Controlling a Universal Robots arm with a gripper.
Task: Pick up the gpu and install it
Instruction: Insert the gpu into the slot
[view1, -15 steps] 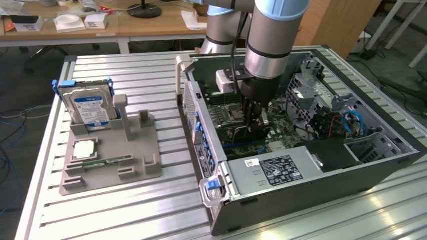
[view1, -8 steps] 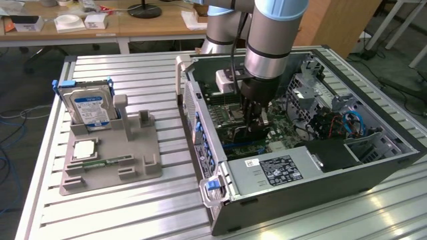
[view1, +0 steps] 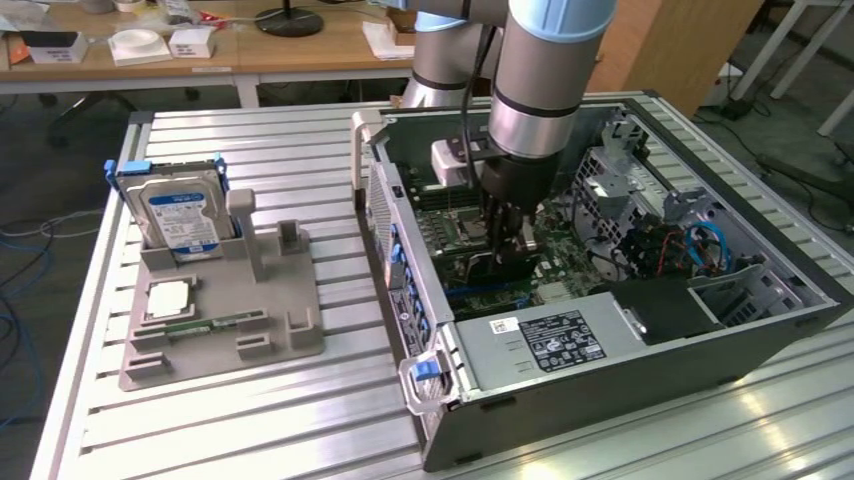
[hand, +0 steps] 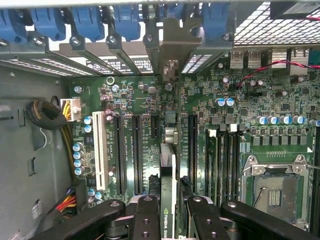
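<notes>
My gripper (view1: 514, 255) reaches straight down into the open computer case (view1: 441, 400), over the green motherboard (view1: 461, 225). It is shut on the gpu (view1: 518, 268), a thin dark card held upright between the black fingers (view1: 497, 230). In the wrist view the gpu (hand: 168, 165) shows edge-on, running from between my gripper (hand: 171, 212) toward its silvery bracket (hand: 170, 47) at the case's rear slot openings. The card hangs over the long black expansion slots (hand: 192, 150); I cannot tell whether its lower edge touches a slot.
A grey holder tray (view1: 220, 345) at the exterior view's left carries a hard drive (view1: 180, 215), a square chip (view1: 174, 298) and a green memory stick (view1: 203, 327). Inside the case are the power supply (view1: 567, 340), cables (view1: 694, 245), a white slot (hand: 100, 150) and the processor socket (hand: 275, 190).
</notes>
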